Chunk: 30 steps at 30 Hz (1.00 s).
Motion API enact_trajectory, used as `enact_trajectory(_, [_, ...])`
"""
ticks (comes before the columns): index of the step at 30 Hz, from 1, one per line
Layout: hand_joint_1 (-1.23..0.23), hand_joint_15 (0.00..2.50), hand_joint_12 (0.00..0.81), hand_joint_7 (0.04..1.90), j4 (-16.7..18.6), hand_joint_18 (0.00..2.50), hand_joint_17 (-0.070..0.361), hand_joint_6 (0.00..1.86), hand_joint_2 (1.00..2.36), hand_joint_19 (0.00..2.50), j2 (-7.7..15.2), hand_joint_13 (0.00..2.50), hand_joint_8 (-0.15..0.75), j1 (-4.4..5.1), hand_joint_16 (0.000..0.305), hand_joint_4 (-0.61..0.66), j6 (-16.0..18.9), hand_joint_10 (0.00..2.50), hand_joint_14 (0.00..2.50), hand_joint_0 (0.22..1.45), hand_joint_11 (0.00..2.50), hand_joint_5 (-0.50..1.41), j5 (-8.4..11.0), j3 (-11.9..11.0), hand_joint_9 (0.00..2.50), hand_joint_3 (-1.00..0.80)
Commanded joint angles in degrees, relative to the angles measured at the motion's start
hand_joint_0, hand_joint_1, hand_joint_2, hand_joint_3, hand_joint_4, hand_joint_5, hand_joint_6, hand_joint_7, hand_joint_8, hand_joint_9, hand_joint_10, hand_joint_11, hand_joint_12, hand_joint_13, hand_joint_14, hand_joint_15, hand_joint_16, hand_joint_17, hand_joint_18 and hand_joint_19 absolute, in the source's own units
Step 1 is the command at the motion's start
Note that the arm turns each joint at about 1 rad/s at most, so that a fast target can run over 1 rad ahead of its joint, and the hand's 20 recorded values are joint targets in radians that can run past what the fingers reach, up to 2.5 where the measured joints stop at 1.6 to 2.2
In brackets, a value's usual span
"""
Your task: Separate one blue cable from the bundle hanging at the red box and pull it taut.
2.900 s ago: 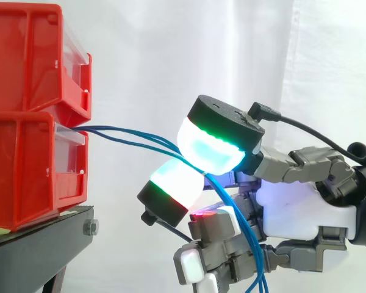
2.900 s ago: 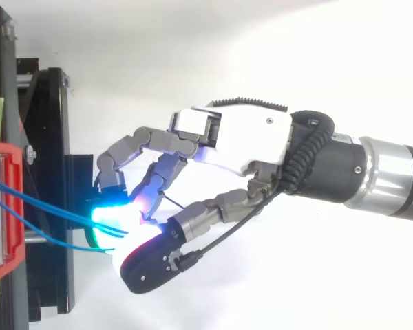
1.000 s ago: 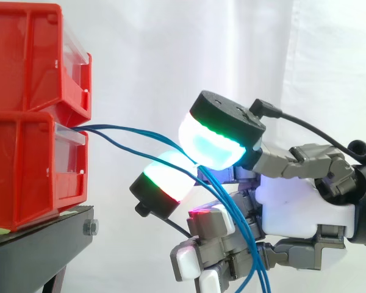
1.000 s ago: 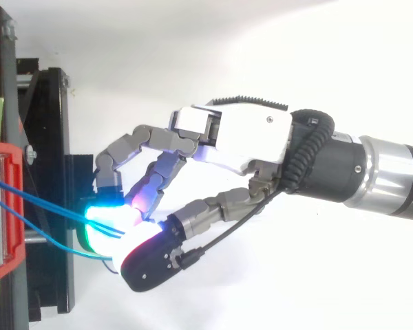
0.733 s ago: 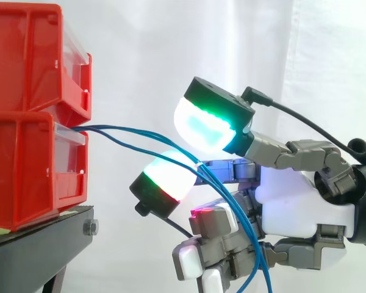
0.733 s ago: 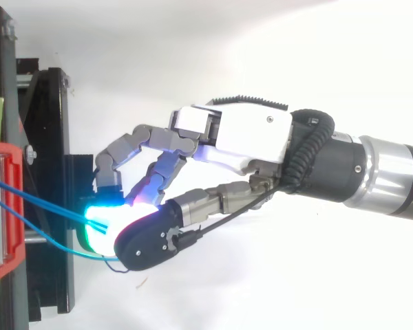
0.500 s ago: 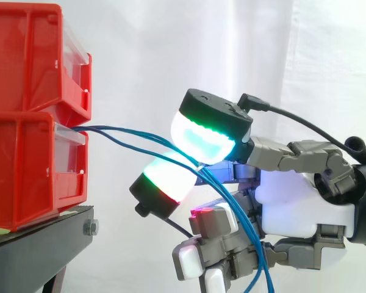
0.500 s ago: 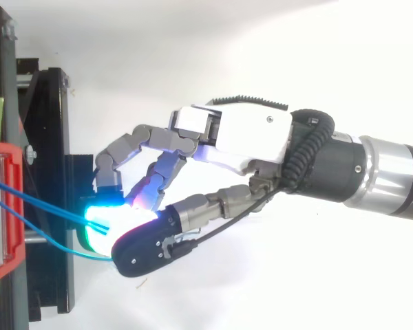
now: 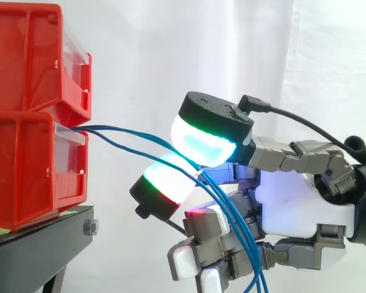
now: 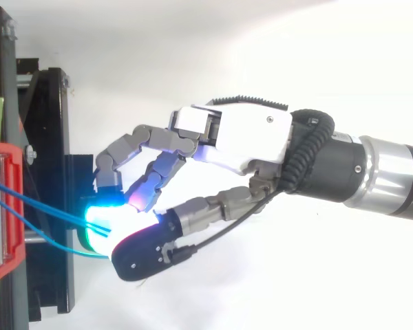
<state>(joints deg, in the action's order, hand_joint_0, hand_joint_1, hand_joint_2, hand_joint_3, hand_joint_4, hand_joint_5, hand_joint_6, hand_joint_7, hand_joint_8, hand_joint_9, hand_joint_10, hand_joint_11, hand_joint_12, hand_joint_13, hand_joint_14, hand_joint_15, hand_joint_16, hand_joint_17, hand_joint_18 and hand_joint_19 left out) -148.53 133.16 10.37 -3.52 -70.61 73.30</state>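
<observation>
Several blue cables (image 10: 48, 206) leave the red bin (image 9: 30, 165); the hand (image 9: 299, 201) pinches them between two glowing pads (image 9: 201, 143).

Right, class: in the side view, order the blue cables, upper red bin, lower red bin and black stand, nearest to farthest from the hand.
1. blue cables: pinched in the hand.
2. lower red bin and black stand, to its left: too close to call.
3. upper red bin, upper left.

The arm (image 10: 389, 175) enters from the right edge with its wrist level. In the side view the hand (image 9: 302, 204) sits at lower right with fingers curled. Two glowing pads (image 9: 198, 143) meet at centre frame, pinching the blue cables (image 10: 41, 203).
</observation>
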Motion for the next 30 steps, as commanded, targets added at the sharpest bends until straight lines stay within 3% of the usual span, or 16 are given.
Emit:
enact_trajectory(1, [-0.98, 0.58, 0.344, 0.99, 0.0, 0.83, 0.095, 0.93, 1.0, 0.61, 0.0, 0.92, 0.296, 0.09, 0.042, 0.02, 0.0, 0.02, 0.02, 0.85, 1.09, -0.19, 0.03, 0.0, 1.07, -0.48])
enact_trajectory(8, [-0.99, 0.58, 0.336, 1.02, -0.2, 0.87, 0.092, 0.92, 1.0, 0.55, 0.0, 0.95, 0.287, 0.0, 0.041, 0.0, 0.0, 0.02, 0.02, 0.78, 1.09, -0.18, -0.06, 0.0, 1.09, -0.5])
enact_trajectory(14, [-1.02, 0.58, 0.338, 1.0, 0.0, 0.87, 0.091, 0.92, 1.0, 0.59, 0.0, 0.96, 0.293, -0.09, 0.04, 0.01, 0.0, 0.02, 0.02, 0.65, 1.09, -0.18, -0.06, 0.0, 1.12, -0.5])
enact_trajectory(21, [-0.9, 0.58, 0.349, 0.97, -0.1, 0.9, 0.092, 0.9, 1.0, 0.62, 0.0, 0.97, 0.311, -0.09, 0.041, 0.05, 0.0, 0.02, 0.02, 0.58, 1.07, -0.17, -0.06, 0.0, 1.15, -0.5])
enact_trajectory(30, [-0.8, 0.6, 0.358, 1.0, -0.1, 0.92, 0.093, 0.87, 1.0, 0.65, 0.0, 1.01, 0.323, -0.09, 0.041, 0.07, 0.0, 0.02, 0.02, 0.57, 1.08, -0.16, -0.06, 0.0, 1.2, -0.5])
